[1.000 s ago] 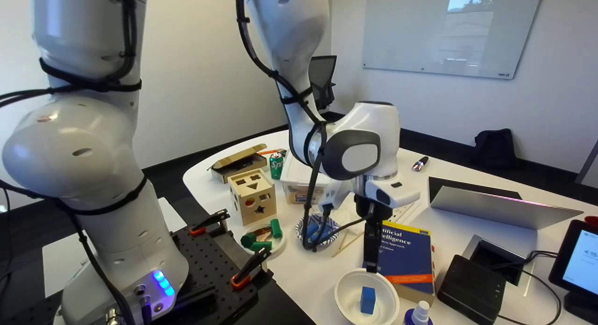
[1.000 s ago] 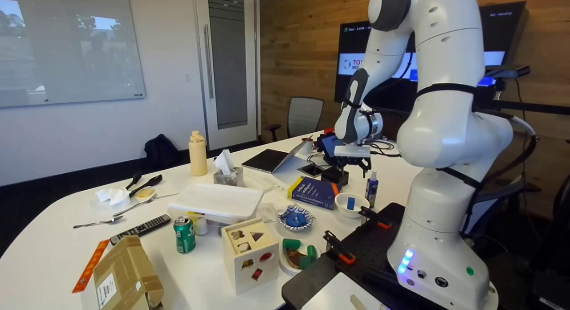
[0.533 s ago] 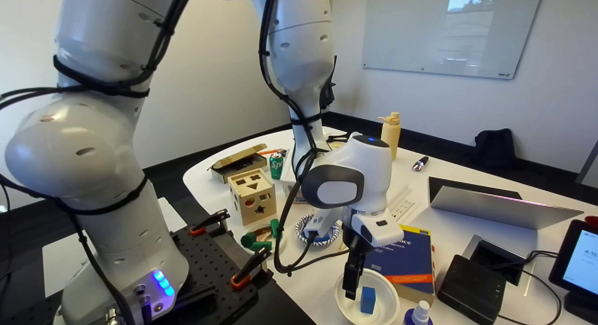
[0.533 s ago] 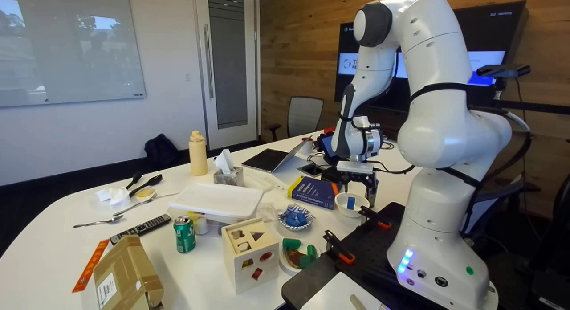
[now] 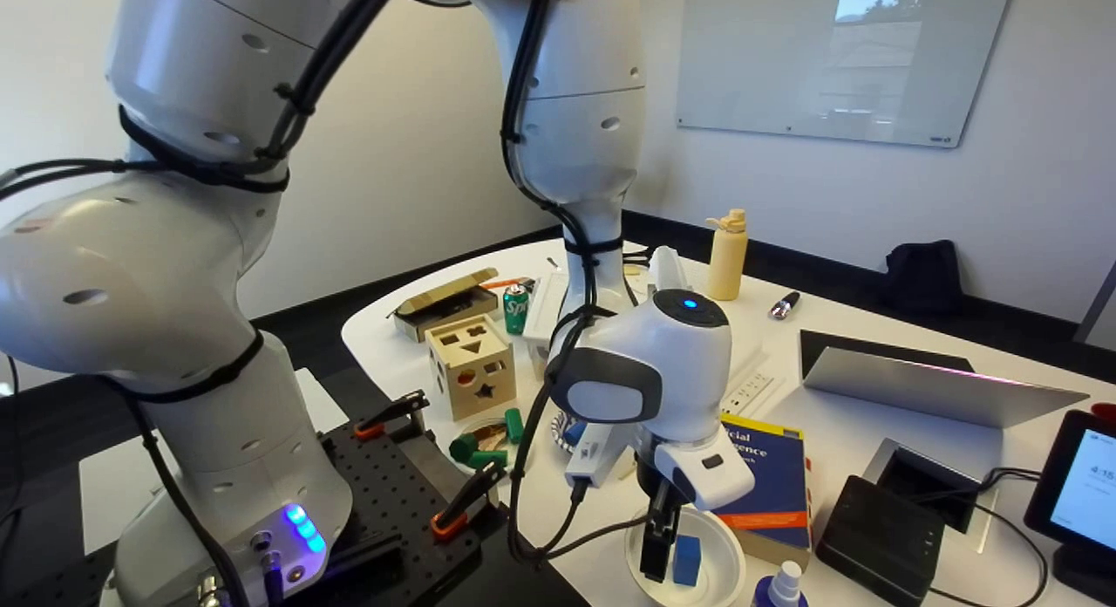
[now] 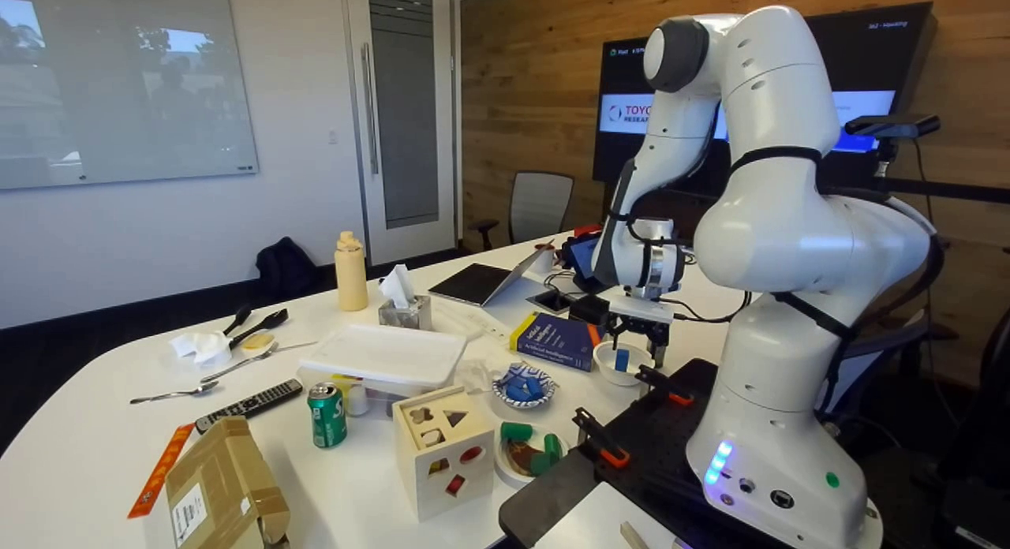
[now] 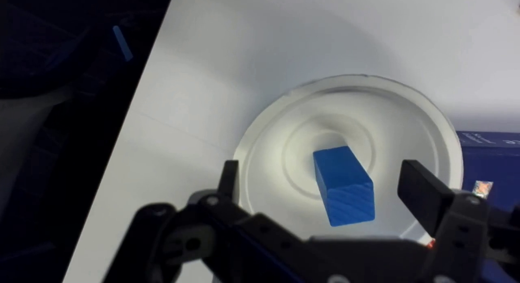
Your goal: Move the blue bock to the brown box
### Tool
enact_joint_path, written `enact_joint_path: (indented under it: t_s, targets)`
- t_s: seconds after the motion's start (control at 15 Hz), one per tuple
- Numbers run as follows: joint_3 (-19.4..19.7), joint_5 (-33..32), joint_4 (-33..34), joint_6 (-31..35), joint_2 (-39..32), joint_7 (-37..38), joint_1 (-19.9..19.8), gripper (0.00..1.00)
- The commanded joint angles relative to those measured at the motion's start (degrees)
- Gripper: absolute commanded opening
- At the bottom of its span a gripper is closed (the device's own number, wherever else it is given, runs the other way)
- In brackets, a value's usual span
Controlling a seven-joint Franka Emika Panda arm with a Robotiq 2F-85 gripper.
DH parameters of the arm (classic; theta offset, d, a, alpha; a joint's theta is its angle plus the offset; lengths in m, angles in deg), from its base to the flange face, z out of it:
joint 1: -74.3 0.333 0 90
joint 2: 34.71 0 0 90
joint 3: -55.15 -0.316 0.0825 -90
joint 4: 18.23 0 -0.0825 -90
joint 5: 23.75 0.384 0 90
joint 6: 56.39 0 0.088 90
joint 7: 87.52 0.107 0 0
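Fingers (image 7: 424, 193): I have the gripper (image 7: 320, 175) at the white bowl (image 7: 264, 165), both spread wide and released, standing at 9 and 3 o'clock of the blue block (image 7: 345, 185) in my wrist view with a gap each way; how deep they reach I cannot tell.
Blue block: standing upright inside that bowl.
Book (image 7: 491, 163): thick, blue, just beside the bowl, at 3 o'clock from it in my wrist view.
Tabletop (image 6: 343, 494): white and crowded in both exterior views. Outward from the white bowl in an exterior view, I get a patterned bowl (image 6: 513, 401) of blue pieces (image 6: 525, 388) near 9 o'clock, a wooden shape box (image 6: 443, 462) at 8, the brown cardboard box (image 6: 225, 478) well apart between 8 and 9, and a laptop (image 6: 477, 283) at 10.
Room: in an exterior view a glossy whiteboard (image 6: 126, 84) hangs toward 10 o'clock, a door (image 6: 402, 107) stands at 11, and a wall screen (image 6: 623, 111) sits before wood panelling (image 6: 521, 84) toward 1, partly behind my arm (image 6: 777, 233).
Book cover: I read "Artificial Intelligence".
Green can (image 5: 515, 315): "Spr" in an exterior view.
Desk display (image 5: 1085, 485): "4:15" in an exterior view.
Wall screen: "TOY", the rest behind the arm.
Brown cardboard box: white label (image 6: 189, 513), print too small to read.
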Motion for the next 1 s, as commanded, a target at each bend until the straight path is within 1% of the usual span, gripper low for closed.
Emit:
enact_joint_path:
  t_s: [0.0, 0.07, 0.13, 0.33, 0.67, 0.73, 0.87, 0.93]
  targets:
    - [-5.1, 1.4, 1.4, 2.6, -1.8, -4.6, -5.8, 1.00]
    - [-6.5, 1.1, 1.8, 2.8, -2.3, -5.4, -7.3, 1.00]
    - [-7.1, 0.8, 2.3, 3.2, -2.9, -5.8, -8.0, 1.00]
    - [-8.1, 0.2, 3.9, 4.1, -5.0, -6.3, -9.1, 1.00]
    - [-7.4, -0.7, 6.3, 5.9, -7.5, -6.1, -8.5, 1.00]
    - [-7.4, -0.9, 6.7, 6.2, -7.9, -6.1, -8.5, 0.78]
    - [-7.5, -1.2, 7.1, 7.3, -8.6, -6.1, -8.5, 0.66]
    - [-7.3, -1.4, 7.2, 8.0, -8.9, -6.0, -8.3, 0.56]
